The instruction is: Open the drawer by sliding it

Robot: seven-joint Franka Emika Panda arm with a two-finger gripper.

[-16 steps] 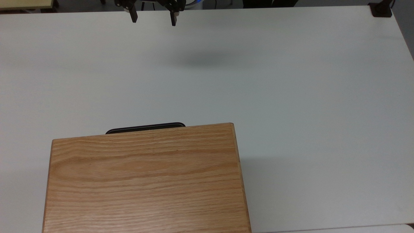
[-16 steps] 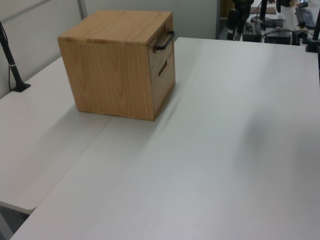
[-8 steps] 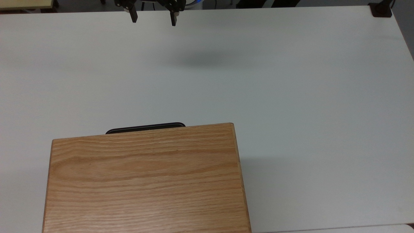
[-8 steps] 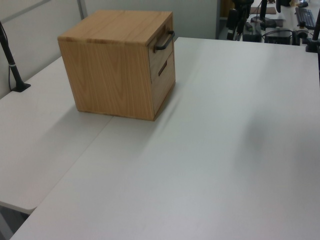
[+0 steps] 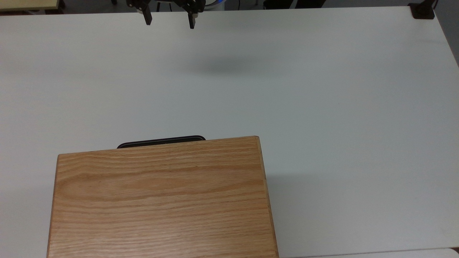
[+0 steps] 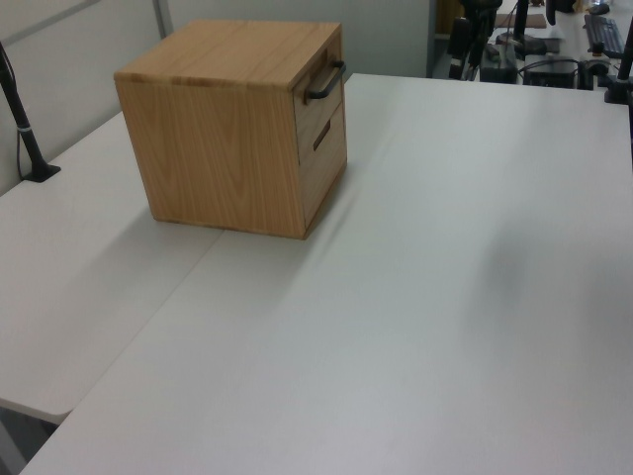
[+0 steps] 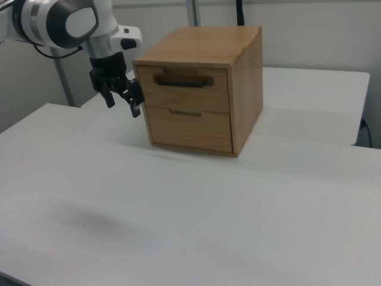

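A light oak wooden cabinet with a flat grained top (image 5: 163, 199) stands on the white table (image 5: 322, 107), close to the bottom edge in the top view and left of that edge's middle. In the left view the cabinet (image 6: 223, 139) sits toward the far left corner of the table (image 6: 415, 327).

The cabinet's front carries two drawer fronts, one above the other. The upper drawer, a light oak panel with a long black rounded bar handle (image 7: 183, 89), sits flush in the cabinet front, fully closed. The handle (image 7: 182, 80) runs level across the top of that panel; in the top view the handle (image 5: 161, 141) juts just past the cabinet's front edge. The lower front has only a short dark slot.

The black two-finger gripper (image 7: 122, 102) hangs from the white and grey arm (image 7: 65, 24), fingers pointing down, spread wide, nothing between them. In the top view the gripper (image 5: 168, 20) hovers above the table's top edge, well apart from the handle. Its soft shadow lies on the table below it.
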